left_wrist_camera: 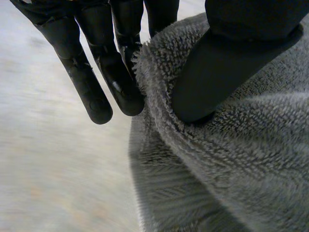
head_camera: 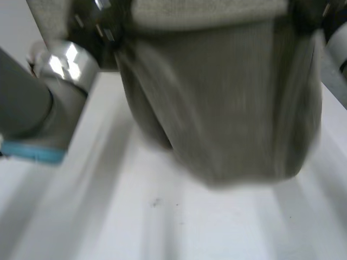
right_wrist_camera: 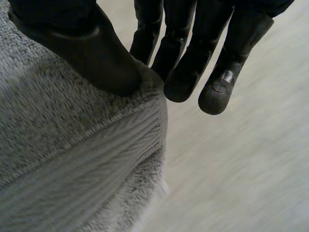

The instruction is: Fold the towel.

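A grey towel [head_camera: 227, 108] hangs above the white table [head_camera: 162, 216], held up by its top edge at both sides. My left hand [left_wrist_camera: 217, 67] is shut on the towel [left_wrist_camera: 241, 154] at one upper corner: the thumb presses the cloth against the straight fingers [left_wrist_camera: 91, 92] behind the edge. My right hand [right_wrist_camera: 96, 53] is shut on the towel [right_wrist_camera: 63, 145] at the other upper corner, thumb on the front and fingers [right_wrist_camera: 212, 92] behind the hem. In the head view the left hand [head_camera: 95, 24] is at the towel's top left.
The left arm's grey joint with its light-blue cap [head_camera: 38, 108] stands close on the left side of the head view. Bare white table lies under and in front of the hanging towel.
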